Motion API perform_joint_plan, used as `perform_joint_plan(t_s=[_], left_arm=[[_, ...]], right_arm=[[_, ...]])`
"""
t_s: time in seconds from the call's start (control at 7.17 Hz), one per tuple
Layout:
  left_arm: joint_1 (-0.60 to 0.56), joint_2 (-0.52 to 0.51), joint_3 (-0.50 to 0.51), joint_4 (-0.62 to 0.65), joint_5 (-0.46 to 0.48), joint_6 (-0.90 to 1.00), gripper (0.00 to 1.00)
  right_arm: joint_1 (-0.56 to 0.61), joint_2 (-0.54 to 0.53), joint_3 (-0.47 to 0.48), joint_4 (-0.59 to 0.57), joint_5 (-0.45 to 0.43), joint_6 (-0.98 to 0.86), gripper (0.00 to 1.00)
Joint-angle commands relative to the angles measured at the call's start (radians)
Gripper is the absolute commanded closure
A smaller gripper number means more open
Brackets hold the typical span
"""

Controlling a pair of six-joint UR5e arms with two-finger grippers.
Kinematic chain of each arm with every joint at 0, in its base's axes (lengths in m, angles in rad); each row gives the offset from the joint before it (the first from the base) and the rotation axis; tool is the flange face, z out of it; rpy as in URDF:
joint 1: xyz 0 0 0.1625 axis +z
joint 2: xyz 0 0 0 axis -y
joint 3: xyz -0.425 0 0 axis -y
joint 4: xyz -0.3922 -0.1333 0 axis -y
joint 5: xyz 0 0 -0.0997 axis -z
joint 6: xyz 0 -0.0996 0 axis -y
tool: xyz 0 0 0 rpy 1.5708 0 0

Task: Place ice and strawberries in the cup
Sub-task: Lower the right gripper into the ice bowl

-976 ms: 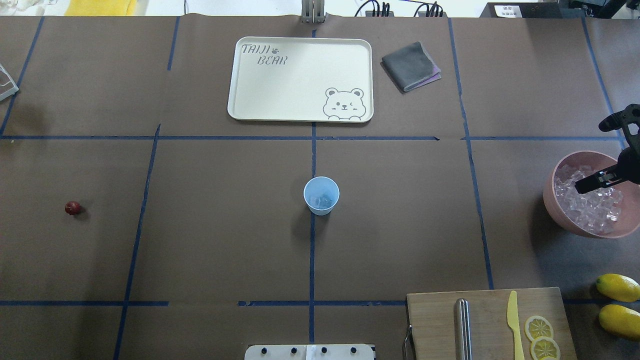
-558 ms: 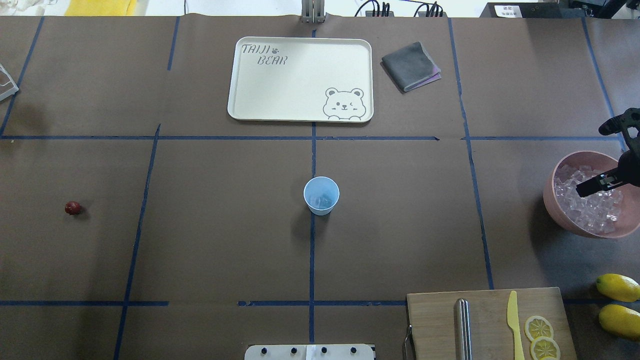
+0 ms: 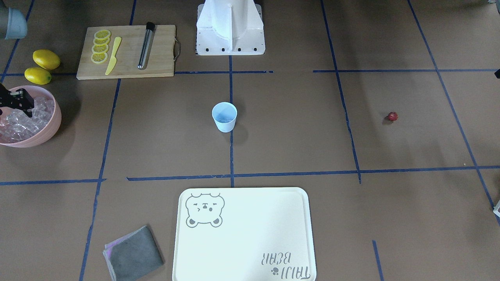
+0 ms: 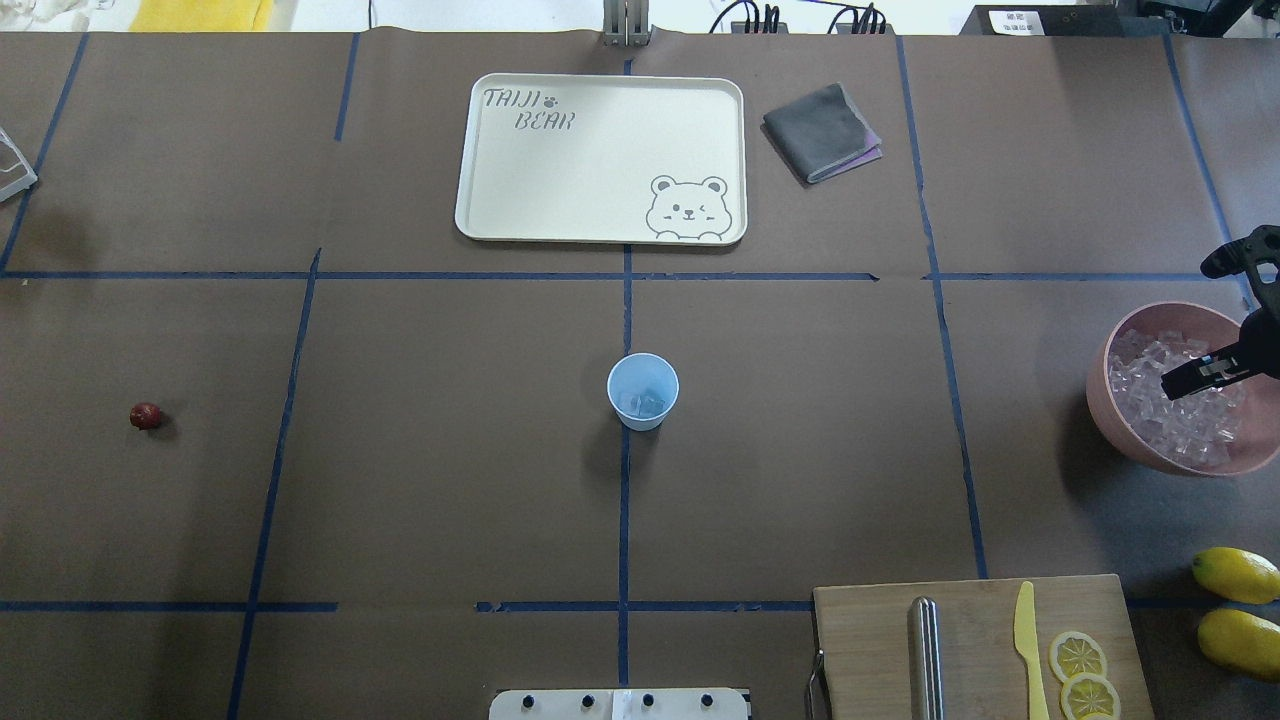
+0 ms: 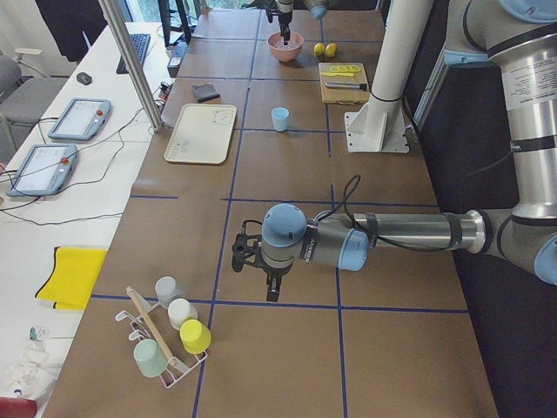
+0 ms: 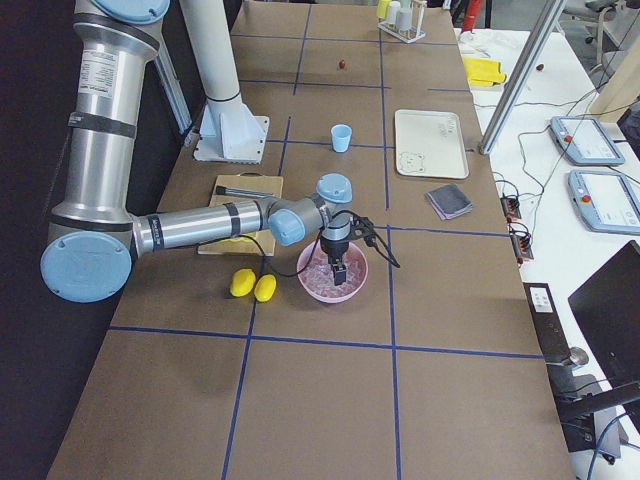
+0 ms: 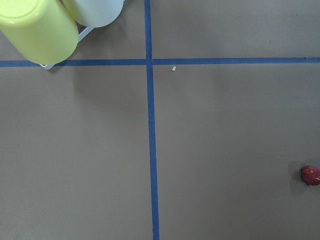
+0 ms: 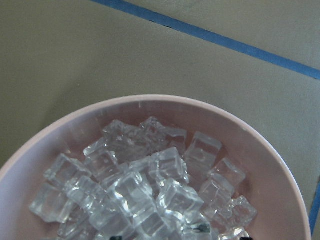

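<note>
Hovering right gripper [image 4: 1185, 382], fingers apart, over ice [image 4: 1165, 420] in pink bowl [image 4: 1120, 440]. Left gripper [image 5: 272, 294]: spread not discernible. Cup [image 4: 642, 391] mid-surface [image 4: 420, 480], containing ice; strawberry [image 4: 146, 416] well apart, far left.

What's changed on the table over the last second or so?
The right gripper drifted slightly toward the table's right edge and toward the robot, above the ice in the pink bowl. Nothing was taken hold of or let go. The cup, the strawberry, the tray and the cloth stayed put.
</note>
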Motion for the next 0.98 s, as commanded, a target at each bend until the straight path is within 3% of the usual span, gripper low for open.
perform_joint_plan(t_s=[0.0,0.28,0.56,0.84], left_arm=[[-0.001,0.000,0.000,0.000,0.000,0.000,0.00],[-0.001,0.000,0.000,0.000,0.000,0.000,0.00],[-0.001,0.000,0.000,0.000,0.000,0.000,0.00],[0.001,0.000,0.000,0.000,0.000,0.000,0.00]], right_arm=[[-0.001,0.002,-0.006,0.000,-0.002,0.000,0.36],[-0.001,0.002,-0.012,0.000,-0.005,0.002,0.37],[0.001,0.002,-0.012,0.000,-0.005,0.004,0.47],[0.001,0.002,-0.012,0.000,-0.005,0.004,0.76]])
